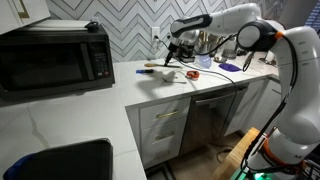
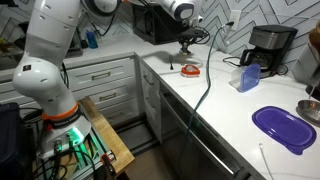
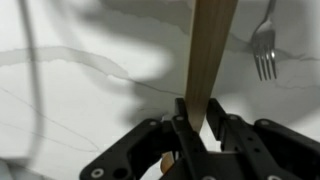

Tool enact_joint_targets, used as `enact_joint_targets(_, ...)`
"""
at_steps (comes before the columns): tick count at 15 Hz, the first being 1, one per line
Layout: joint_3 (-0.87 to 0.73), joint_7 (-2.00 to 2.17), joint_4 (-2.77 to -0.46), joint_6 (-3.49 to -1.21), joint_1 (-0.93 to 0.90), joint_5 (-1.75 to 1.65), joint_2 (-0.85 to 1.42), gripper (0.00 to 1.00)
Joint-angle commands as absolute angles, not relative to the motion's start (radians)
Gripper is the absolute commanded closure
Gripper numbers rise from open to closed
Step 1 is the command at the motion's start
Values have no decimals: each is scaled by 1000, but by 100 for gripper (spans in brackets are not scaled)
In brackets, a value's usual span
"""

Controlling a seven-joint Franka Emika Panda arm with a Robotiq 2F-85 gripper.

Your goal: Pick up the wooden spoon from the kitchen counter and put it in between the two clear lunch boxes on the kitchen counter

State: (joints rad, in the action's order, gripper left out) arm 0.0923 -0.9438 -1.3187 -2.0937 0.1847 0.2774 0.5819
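Spoon (image 3: pixel 208 60) clamped near its middle, jaws closed tight on it, over counter (image 3: pixel 70 100). Hold grip firm; swing slowly, both ends clear of fork (image 3: pixel 264 52).

Exterior views face the kitchen counter (image 1: pixel 60 115) (image 2: pixel 230 115) from opposite ends; wrist view hovers close

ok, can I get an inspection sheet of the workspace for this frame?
Surface: kitchen counter, white with grey veins.
Job's things: wooden spoon, its handle clamped and running up toward the wrist camera.
Clutter: fork lying beside the spoon; red item; blue container; purple-lidded container.
Grippers: gripper shut on the wooden spoon.
Cables: cable trailing across the counter and over its front edge.
Surroundings: microwave; coffee maker; herringbone backsplash.
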Motion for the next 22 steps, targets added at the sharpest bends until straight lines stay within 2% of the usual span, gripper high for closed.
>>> enact_joint_targets(1, 59, -798, -1336, -2034, 206, 283, 476, 93)
enact_joint_targets(6, -1, -632, -1259, -1997, 274, 312, 414, 93)
enact_joint_targets(14, -117, -381, -1115, -2042, 351, 295, 449, 93)
enact_joint_targets(22, -238, -269, -1036, -2179, 376, 209, 530, 93)
